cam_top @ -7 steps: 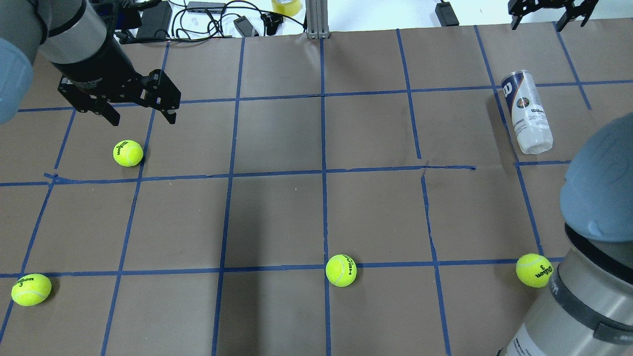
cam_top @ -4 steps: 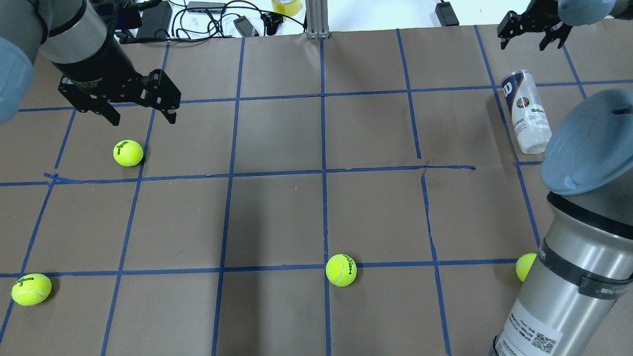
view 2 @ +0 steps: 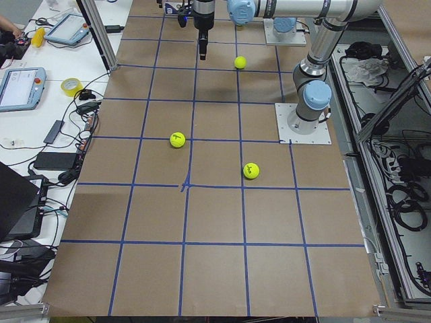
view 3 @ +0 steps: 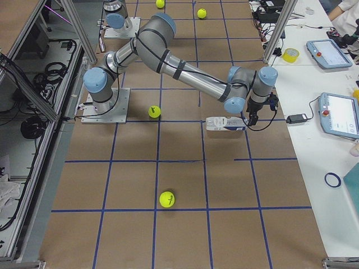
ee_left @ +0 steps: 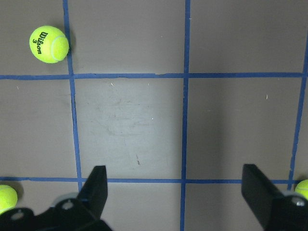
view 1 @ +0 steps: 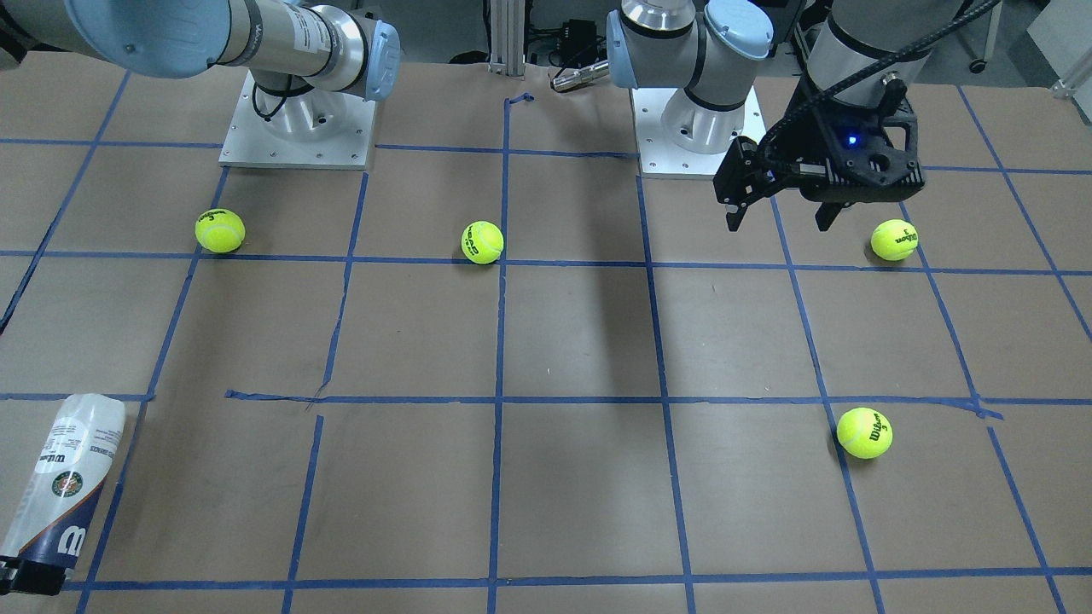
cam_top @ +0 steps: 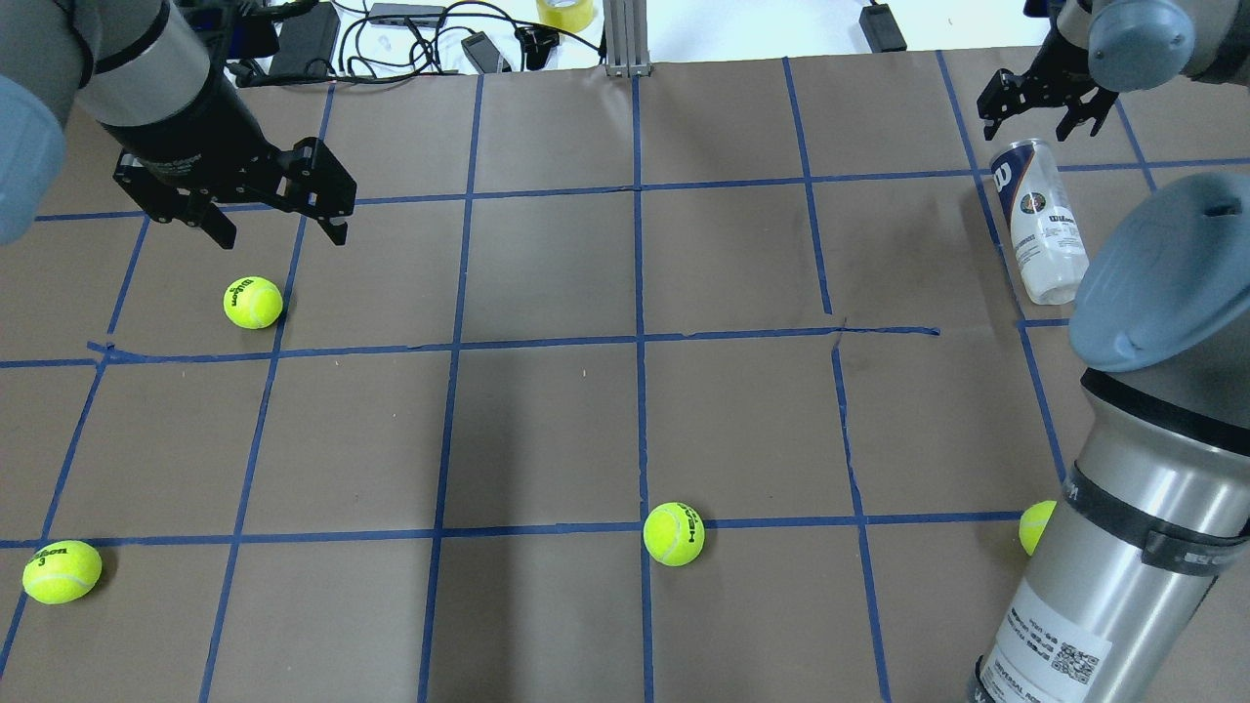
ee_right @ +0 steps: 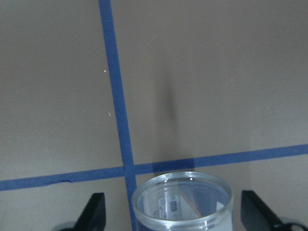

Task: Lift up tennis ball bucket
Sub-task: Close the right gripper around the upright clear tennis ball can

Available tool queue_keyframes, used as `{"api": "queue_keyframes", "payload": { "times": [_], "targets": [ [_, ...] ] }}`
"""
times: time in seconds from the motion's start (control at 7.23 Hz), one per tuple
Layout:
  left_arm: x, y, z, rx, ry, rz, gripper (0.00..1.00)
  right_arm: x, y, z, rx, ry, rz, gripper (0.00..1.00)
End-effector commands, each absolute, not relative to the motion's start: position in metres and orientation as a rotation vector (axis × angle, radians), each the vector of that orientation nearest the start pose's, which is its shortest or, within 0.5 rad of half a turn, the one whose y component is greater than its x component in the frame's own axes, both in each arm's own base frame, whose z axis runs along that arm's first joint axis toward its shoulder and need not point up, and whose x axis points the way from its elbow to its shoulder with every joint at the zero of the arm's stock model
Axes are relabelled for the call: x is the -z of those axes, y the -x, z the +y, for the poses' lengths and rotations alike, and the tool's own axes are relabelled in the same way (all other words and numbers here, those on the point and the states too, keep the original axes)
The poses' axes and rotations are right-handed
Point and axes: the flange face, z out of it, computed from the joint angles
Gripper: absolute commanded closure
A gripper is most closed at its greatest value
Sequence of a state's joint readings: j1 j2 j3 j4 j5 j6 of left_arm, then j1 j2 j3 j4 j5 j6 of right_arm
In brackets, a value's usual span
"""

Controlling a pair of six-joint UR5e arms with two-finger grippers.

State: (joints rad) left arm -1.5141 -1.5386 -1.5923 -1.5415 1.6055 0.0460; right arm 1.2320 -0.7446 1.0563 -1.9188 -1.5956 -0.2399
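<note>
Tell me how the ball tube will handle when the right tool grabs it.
Likely to roll: the tube is round and lies on its side. Probably light: the right wrist view looks into its clear end and no balls show inside. The clear, thin-looking plastic may flex or slip in the right tool.

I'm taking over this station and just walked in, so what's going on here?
The right gripper is open and poised at the far, open end of the tennis ball bucket, which lies on its side on the table. Its jaws flank the rim but have not closed. The left gripper hovers open above the table near a tennis ball, holding nothing. The bucket is not yet lifted.
</note>
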Motion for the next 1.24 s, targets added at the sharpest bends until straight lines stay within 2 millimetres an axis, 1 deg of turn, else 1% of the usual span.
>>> {"api": "queue_keyframes", "payload": {
  "times": [0.0, 0.14, 0.28, 0.41, 0.55, 0.69, 0.83, 0.97, 1.11],
  "targets": [
    [-0.496, 0.102, -0.489, 0.059, 0.018, 3.104, 0.00, -0.211, 0.143, -0.776, -0.016, -0.110, 3.162, 0.02],
    [-0.496, 0.102, -0.489, 0.059, 0.020, 3.104, 0.00, -0.209, 0.150, -0.776, 0.023, -0.091, 3.173, 0.02],
    [-0.496, 0.102, -0.489, 0.059, 0.018, 3.104, 0.00, -0.208, 0.151, -0.777, 0.040, -0.093, 3.176, 0.02],
    [-0.496, 0.102, -0.489, 0.059, 0.020, 3.104, 0.00, -0.202, 0.150, -0.778, 0.034, -0.088, 3.169, 0.05],
    [-0.496, 0.101, -0.489, 0.059, 0.020, 3.104, 0.00, -0.195, 0.150, -0.778, 0.019, -0.083, 3.162, 0.18],
    [-0.496, 0.101, -0.489, 0.059, 0.020, 3.104, 0.00, -0.195, 0.150, -0.777, 0.009, -0.083, 3.162, 0.31],
    [-0.496, 0.101, -0.489, 0.059, 0.020, 3.104, 0.00, -0.207, 0.149, -0.777, 0.019, -0.080, 3.161, 0.44],
    [-0.496, 0.101, -0.489, 0.059, 0.022, 3.104, 0.00, -0.244, 0.144, -0.775, 0.085, -0.038, 3.177, 0.45],
    [-0.496, 0.101, -0.489, 0.059, 0.023, 3.104, 0.00, -0.282, 0.122, -0.765, 0.057, 0.016, 3.160, 0.51]
  ]
}}
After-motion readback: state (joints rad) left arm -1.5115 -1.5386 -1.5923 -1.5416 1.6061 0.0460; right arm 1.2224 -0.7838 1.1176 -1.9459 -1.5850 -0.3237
